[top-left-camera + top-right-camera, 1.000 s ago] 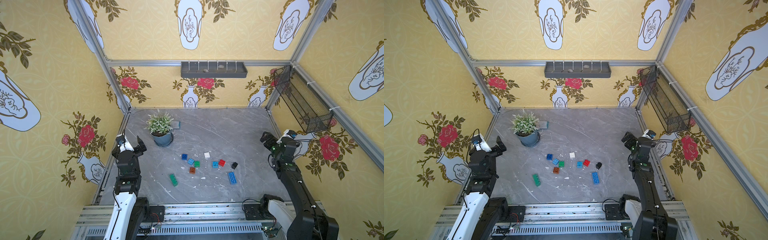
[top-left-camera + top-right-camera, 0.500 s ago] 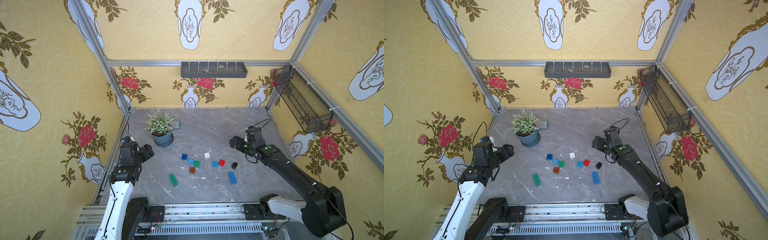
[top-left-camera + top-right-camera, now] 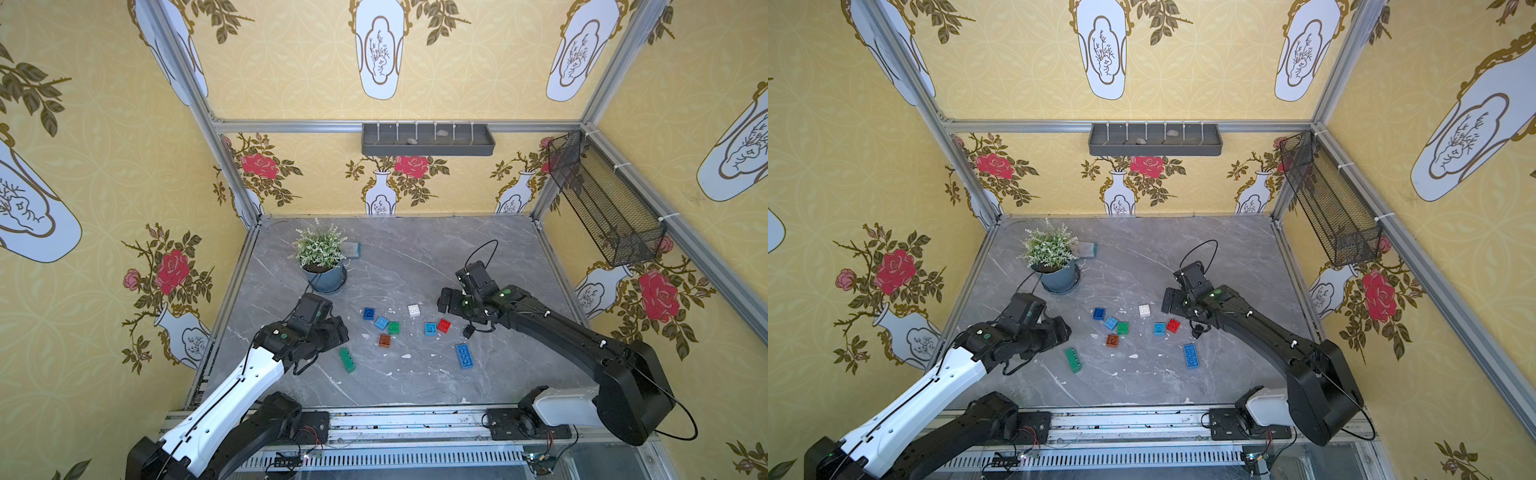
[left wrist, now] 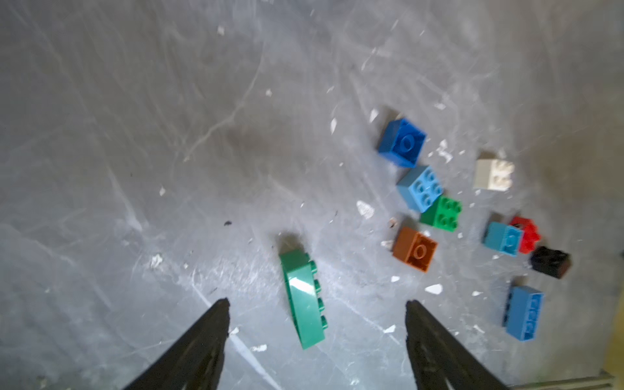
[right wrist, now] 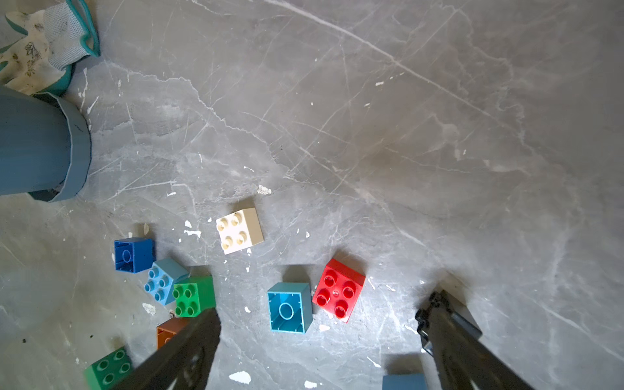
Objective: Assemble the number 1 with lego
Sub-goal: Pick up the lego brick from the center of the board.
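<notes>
Grey marble tabletop [image 3: 415, 257], yellow floral walls. Shows the lego [image 3: 393, 328] scattered loose mid-table. Hovers with left gripper [image 4: 316, 303] wide and empty by the long green brick [image 4: 302, 297]; holds right gripper [image 5: 323, 305] wide, empty, near the red brick [image 5: 338, 288].

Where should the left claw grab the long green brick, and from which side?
Grip the long green brick at mid-length, coming down from above. It lies tipped on its side, smooth wall up, studs pointing sideways, so the open left claw probably closes best across the studded face and the underside.
</notes>
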Motion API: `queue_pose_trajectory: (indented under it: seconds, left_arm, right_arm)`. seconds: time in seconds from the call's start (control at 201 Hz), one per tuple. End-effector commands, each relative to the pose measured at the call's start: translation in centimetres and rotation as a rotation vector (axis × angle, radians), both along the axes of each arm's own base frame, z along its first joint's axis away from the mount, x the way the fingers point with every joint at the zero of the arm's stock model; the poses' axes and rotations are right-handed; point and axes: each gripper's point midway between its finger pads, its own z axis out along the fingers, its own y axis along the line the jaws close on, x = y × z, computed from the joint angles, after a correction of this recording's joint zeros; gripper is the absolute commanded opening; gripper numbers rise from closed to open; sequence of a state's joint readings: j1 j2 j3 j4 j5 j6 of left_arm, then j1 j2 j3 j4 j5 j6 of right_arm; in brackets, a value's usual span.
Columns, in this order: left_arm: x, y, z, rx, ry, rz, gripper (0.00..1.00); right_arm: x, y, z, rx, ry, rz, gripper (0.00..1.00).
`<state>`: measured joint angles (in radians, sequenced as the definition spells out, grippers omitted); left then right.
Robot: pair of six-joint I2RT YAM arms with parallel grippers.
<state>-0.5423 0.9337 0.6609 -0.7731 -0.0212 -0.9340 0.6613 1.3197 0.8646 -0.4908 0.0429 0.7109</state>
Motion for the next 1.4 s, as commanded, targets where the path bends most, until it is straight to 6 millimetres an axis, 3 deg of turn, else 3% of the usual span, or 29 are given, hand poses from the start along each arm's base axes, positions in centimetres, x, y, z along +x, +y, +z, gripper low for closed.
queue_pose_trajectory:
  seconds: [0.0, 0.324, 0.533, 0.732, 0.956, 1.09, 1.215, 1.394]
  left_arm:
    - [-0.6, -0.3, -1.5, 0.049, 0.051, 0.031, 0.83]
    - [-1.0, -1.8, -4.2, 0.205, 0.151, 0.019, 0.73]
    - [-1.0, -2.5, -5.9, 0.214, 0.200, 0.017, 0.56]
    - [-0.9, -2.6, -7.0, 0.229, 0.218, 0.007, 0.48]
    - [-1.1, -3.0, -7.8, 0.222, 0.234, -0.009, 0.34]
    - [-1.2, -2.9, -7.9, 0.217, 0.235, -0.004, 0.21]
    - [-1.0, -3.1, -7.3, 0.201, 0.217, 0.004, 0.18]
    - [1.1, -3.5, -3.7, 0.155, 0.080, 0.025, 0.14]
  right_arm:
    - [0.0, -1.3, -0.1, -0.030, -0.030, -0.068, 0.98]
    - [-0.9, -3.5, -0.2, -0.082, -0.052, -0.134, 0.98]
    - [-1.1, -4.3, -0.2, -0.102, -0.056, -0.154, 0.98]
    - [-1.3, -4.5, -0.5, -0.100, -0.049, -0.167, 0.98]
    - [-0.5, -3.3, 0.8, -0.033, -0.075, -0.184, 0.98]
    - [-0.2, -3.0, 1.0, -0.019, -0.082, -0.178, 0.98]
    - [-0.1, -2.9, 1.1, -0.019, -0.089, -0.174, 0.98]
    - [0.3, -2.1, 1.3, 0.018, -0.097, -0.161, 0.98]
